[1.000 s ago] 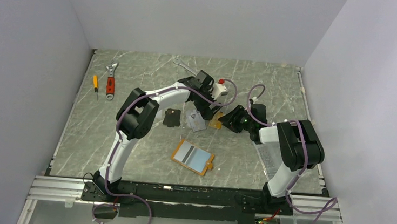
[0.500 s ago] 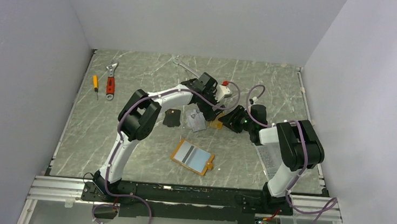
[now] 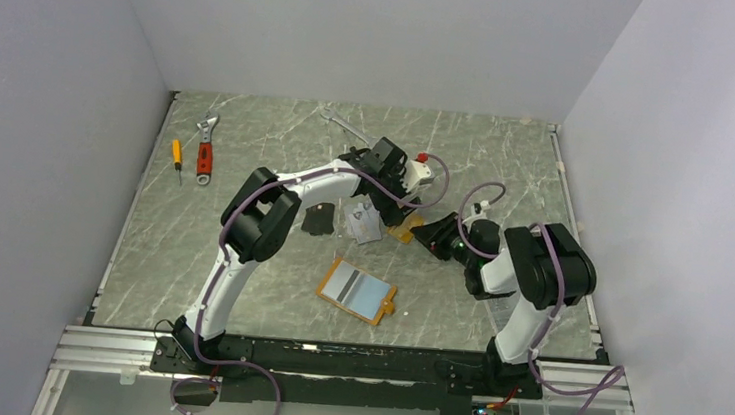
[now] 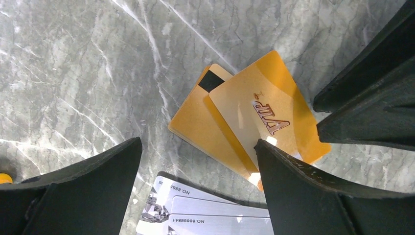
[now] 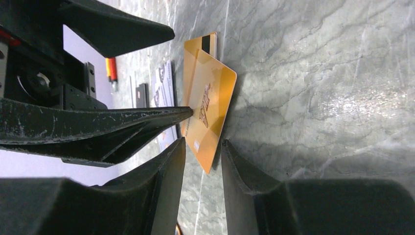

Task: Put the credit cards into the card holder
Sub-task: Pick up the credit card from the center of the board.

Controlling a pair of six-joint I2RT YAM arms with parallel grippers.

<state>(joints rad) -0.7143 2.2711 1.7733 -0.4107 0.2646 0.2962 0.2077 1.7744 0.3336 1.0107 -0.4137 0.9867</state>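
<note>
Finding: left pincer (image 4: 195,147) gapes; right pincer (image 5: 203,143) stands part-open astride top orange card (image 5: 208,98), 1 o'clock of card holder (image 3: 357,290): seat deeper, clamp squarely, lift 1 only.

Soft, even light fills the top view, shadows faint. In the wrist views glare whitens the table (image 5: 352,98) and spots the top card (image 4: 264,93), while the near fingers (image 4: 73,196) loom dark and blurred.
</note>
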